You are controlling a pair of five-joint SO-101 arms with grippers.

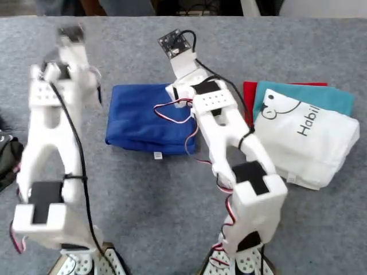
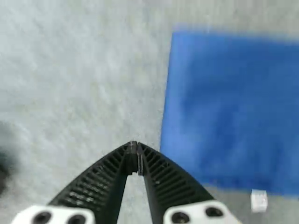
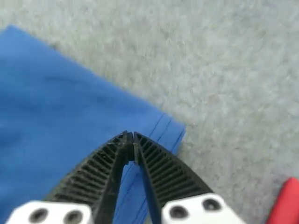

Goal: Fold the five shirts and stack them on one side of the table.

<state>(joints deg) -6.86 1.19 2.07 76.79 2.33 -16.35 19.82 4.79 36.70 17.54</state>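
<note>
The blue shirt [image 1: 137, 120] lies folded in the middle of the table [image 1: 143, 195], not yet on the side pile of white shirt [image 1: 309, 143], teal shirt [image 1: 321, 94] and red shirt [image 1: 248, 94]. The left gripper [image 2: 133, 156] and right gripper [image 3: 130, 142] are both closed and seem empty

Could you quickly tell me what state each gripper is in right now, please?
Left gripper: closed, empty, over the table beside the blue shirt.
Right gripper: closed, nothing visibly held, above the blue shirt.
</note>
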